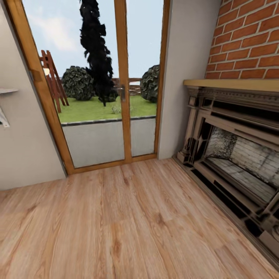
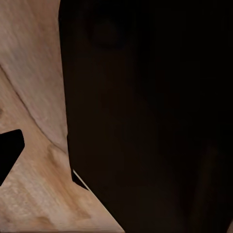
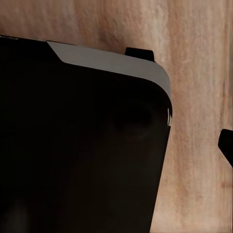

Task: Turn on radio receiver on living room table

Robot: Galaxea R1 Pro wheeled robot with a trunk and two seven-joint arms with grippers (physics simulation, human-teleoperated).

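Close under the left wrist camera sits a big dark body (image 2: 145, 116), a part of the robot, with wood plank floor (image 2: 34, 73) beside it. A small black tip (image 2: 9, 153) pokes in at the picture's edge; it may belong to the left tool, but I cannot tell whether that tool is spread or pressed together.

The right wrist view has a dark rounded body (image 3: 82, 145) with a pale grey edge (image 3: 111, 60), again over the floor (image 3: 199, 73). A black tip (image 3: 227, 143) shows at one side and another small black piece (image 3: 140, 52) just past the grey edge; the right tool's state cannot be told either.

From the head view, light wood planks (image 1: 128, 224) run up to a glazed door (image 1: 97, 85) with an orange-brown wooden frame (image 1: 123, 77). Through the glass lie a lawn (image 1: 97, 108), a tall dark tree (image 1: 97, 50), round bushes (image 1: 77, 82), a wooden fence (image 1: 131, 86) and sky. Plain pale walls (image 1: 23, 147) flank the door, and a small shelf bracket (image 1: 4, 104) sticks out on the left wall. At right stands a dark ornate fireplace (image 1: 232, 155) with a wooden mantel (image 1: 232, 84) under a red brick wall (image 1: 248, 38).

The radio and its table are nowhere among these pictures, so their place cannot be told
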